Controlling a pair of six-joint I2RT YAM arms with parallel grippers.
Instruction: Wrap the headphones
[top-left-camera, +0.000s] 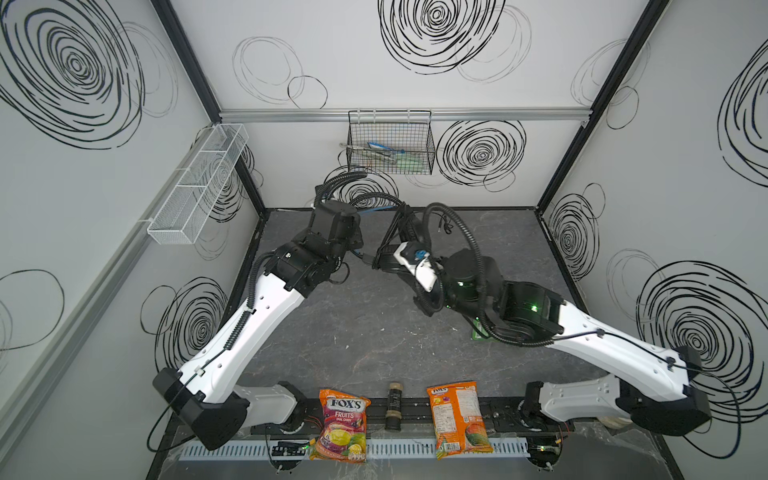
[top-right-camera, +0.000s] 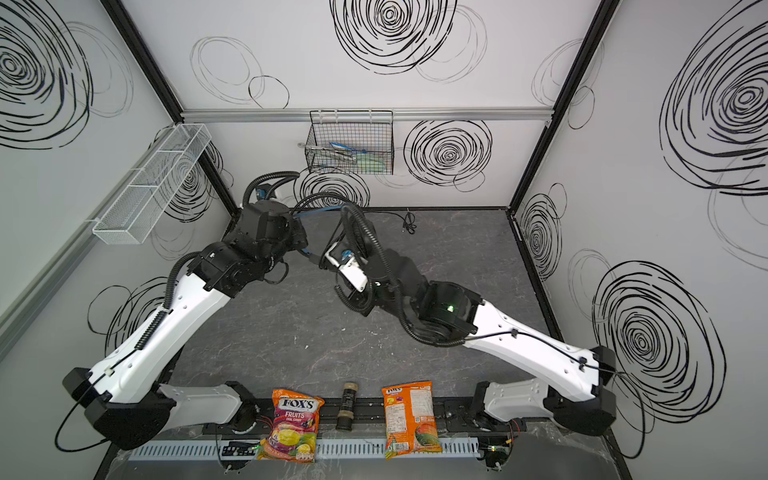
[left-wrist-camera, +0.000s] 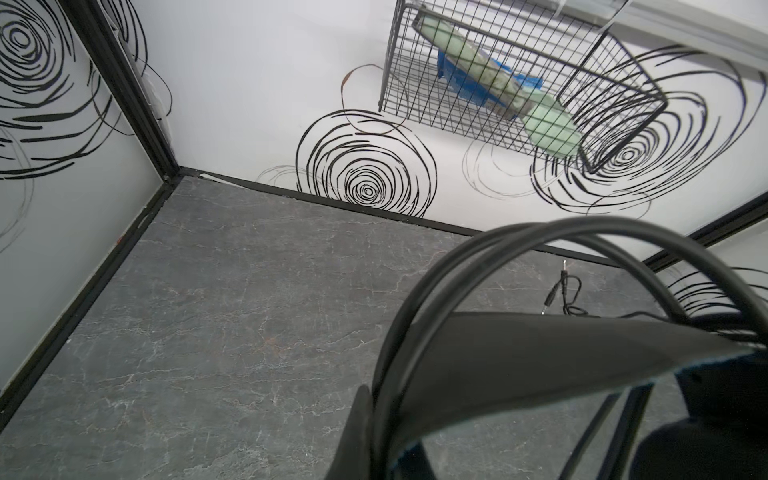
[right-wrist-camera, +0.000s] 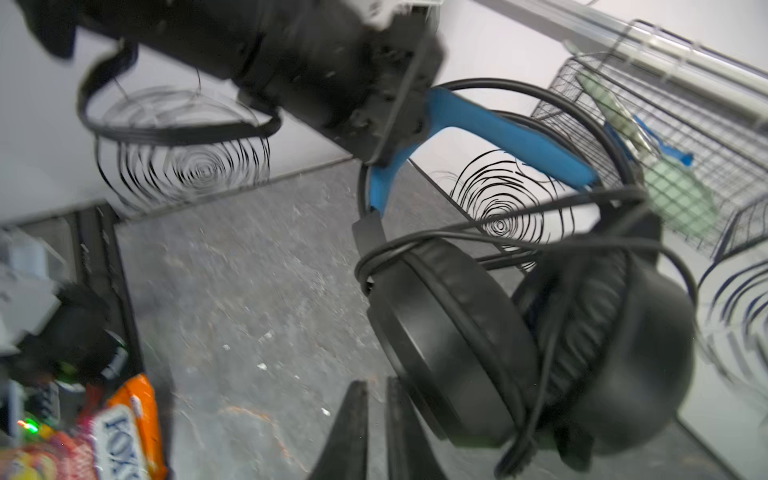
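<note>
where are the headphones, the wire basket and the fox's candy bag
headphones (right-wrist-camera: 453, 332): right wrist view, on the nearer earcup's pad
basket (top-left-camera: 358, 160): in a top view, on its left mesh wall
candy bag (top-left-camera: 343, 417): in a top view, on its printed front

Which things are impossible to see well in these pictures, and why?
Earcups of the headphones: top views, mostly covered by the arms.
Grip of the left gripper: left wrist view, blocked by the headphones, close and blurred.
Cable end: too small everywhere.
Wire basket contents: behind mesh.
</note>
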